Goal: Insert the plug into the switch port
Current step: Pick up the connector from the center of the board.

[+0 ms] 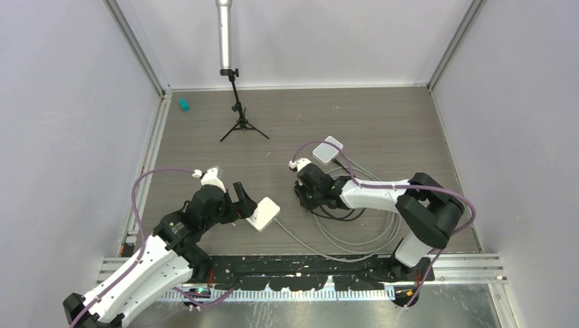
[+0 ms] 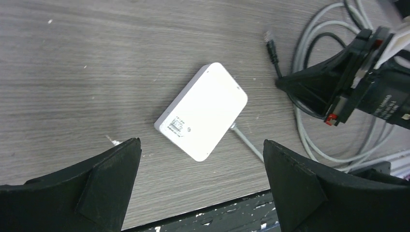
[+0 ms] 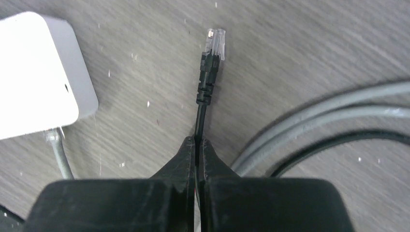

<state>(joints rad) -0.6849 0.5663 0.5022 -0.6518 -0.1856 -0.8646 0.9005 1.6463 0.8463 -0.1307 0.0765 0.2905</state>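
Gripping the cable (image 3: 199, 116) just behind the plug (image 3: 215, 41) at upper centre of frame, right claw (image 3: 197, 142) clenched, left claw (image 2: 200, 145) released above the switch (image 2: 200, 111) at centre, likely needing port alignment next.

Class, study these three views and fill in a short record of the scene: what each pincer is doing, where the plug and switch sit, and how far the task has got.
left pincer: open, poised over the switch
right pincer: shut on the black cable, just behind the plug
plug position: clear tip free, pointing away from the right pincer, to the side of the switch
switch position: lying flat on the table, with a grey cable attached
task state: plug not yet inserted
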